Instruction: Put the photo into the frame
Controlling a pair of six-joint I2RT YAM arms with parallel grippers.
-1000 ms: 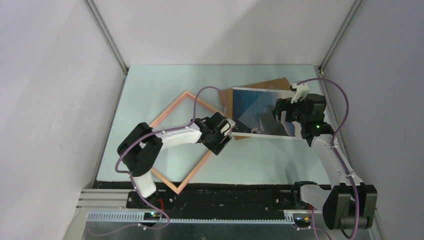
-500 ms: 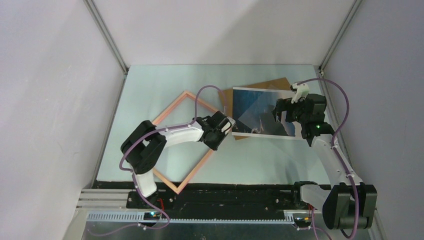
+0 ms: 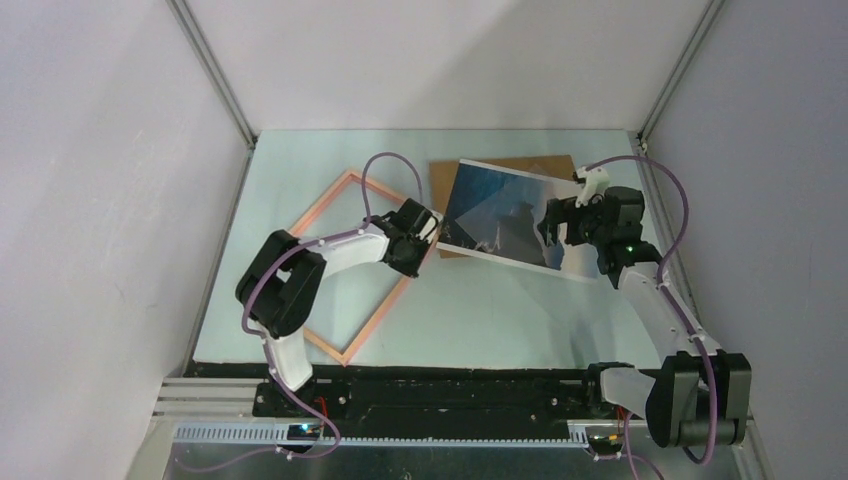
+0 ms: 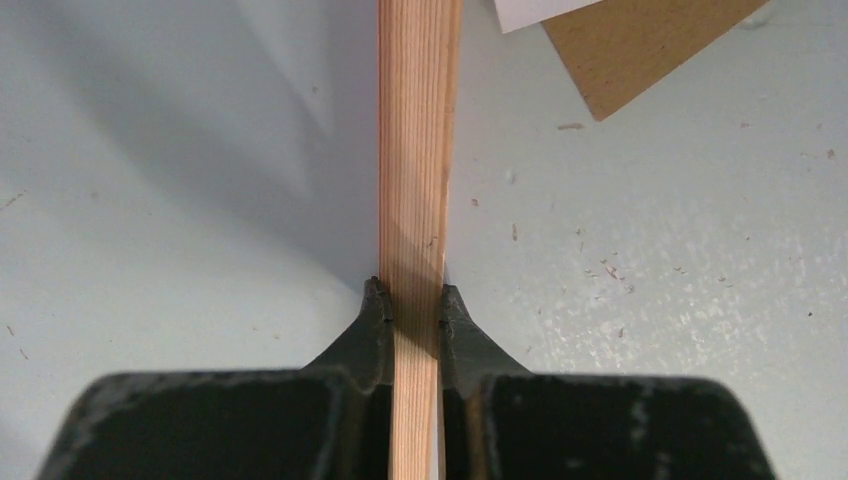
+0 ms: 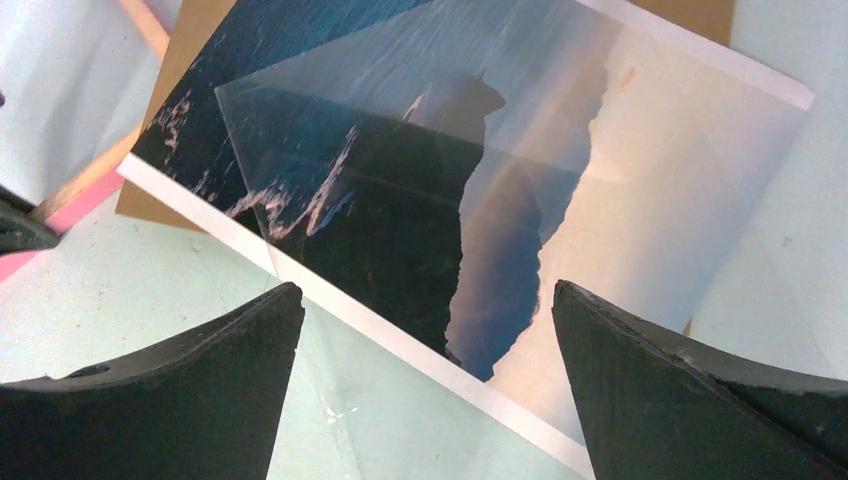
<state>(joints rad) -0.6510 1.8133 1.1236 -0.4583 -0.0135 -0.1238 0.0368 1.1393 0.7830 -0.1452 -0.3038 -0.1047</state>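
currently left gripper (image 4: 413, 300) pinches the frame (image 4: 418, 150), right gripper (image 5: 425, 295) spread above the photo (image 5: 420, 200); narrow pinch may let frame pivot.

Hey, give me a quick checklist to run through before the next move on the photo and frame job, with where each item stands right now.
1. The left end effector is shut on a rail of the frame: ok.
2. The right end effector is open above the photo: ok.
3. The photo is face up, held by nothing: ok.
4. The photo is inside the frame: not ok, it lies outside, on the backing board.
5. The frame opening is free: not ok, the left arm crosses over it.
6. The frame is flat on the table: cannot tell.
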